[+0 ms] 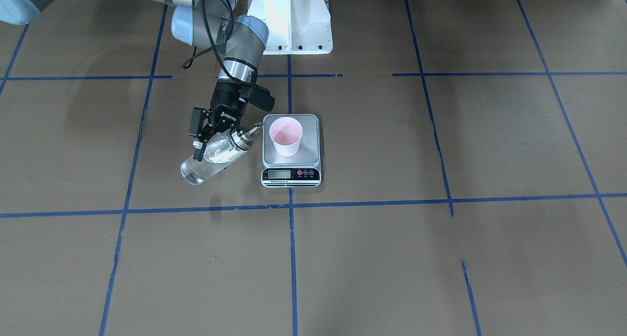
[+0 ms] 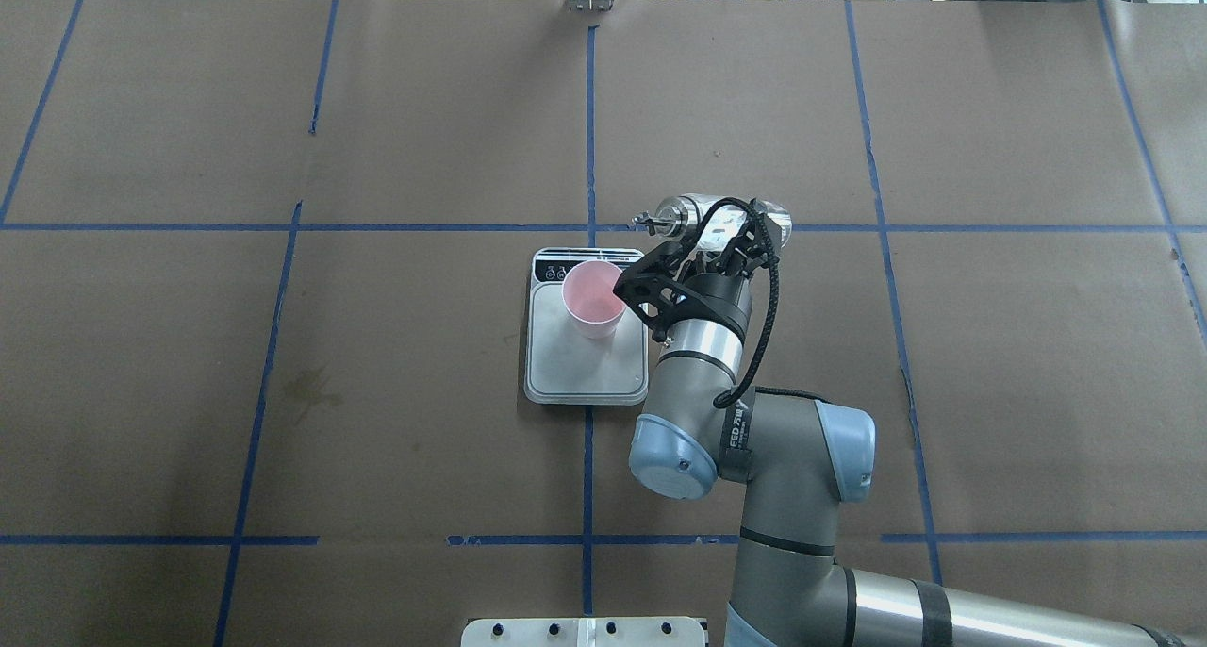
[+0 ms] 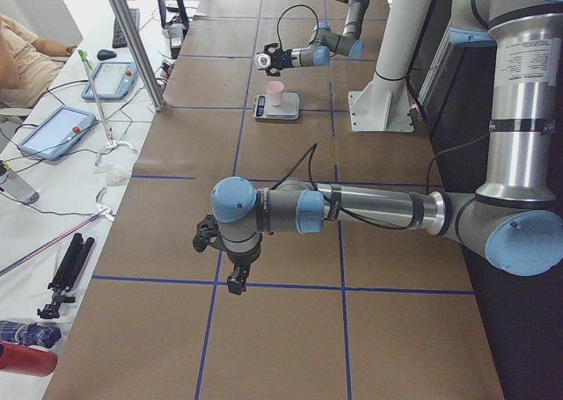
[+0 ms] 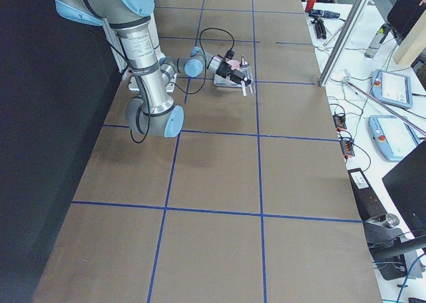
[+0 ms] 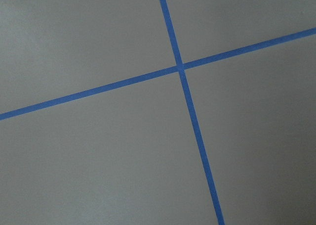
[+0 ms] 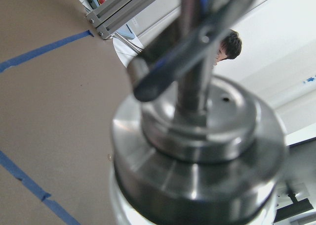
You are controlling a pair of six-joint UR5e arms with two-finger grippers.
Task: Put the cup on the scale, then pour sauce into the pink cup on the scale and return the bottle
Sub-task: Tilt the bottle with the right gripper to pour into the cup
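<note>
The pale pink cup (image 1: 285, 136) stands upright on the silver scale (image 1: 309, 152), also in the overhead view, cup (image 2: 592, 298) on scale (image 2: 585, 373). My right gripper (image 1: 214, 144) is shut on the clear glass bottle (image 1: 211, 158) and holds it above the table, tipped nearly on its side. Clear sauce shows in the glass. Its silver cap (image 1: 241, 138) and spout point toward the cup; the tip is at the scale's edge, just short of the cup's rim. The right wrist view is filled by the cap (image 6: 197, 151). My left gripper (image 3: 230, 272) hangs far off; it is open and empty.
Brown paper with blue tape lines (image 1: 291, 204) covers the table. The robot's white base (image 1: 291, 17) stands behind the scale. The left wrist view shows only bare paper and a tape cross (image 5: 179, 67). Operators' tablets (image 3: 53, 129) and tools lie beyond the table's far edge.
</note>
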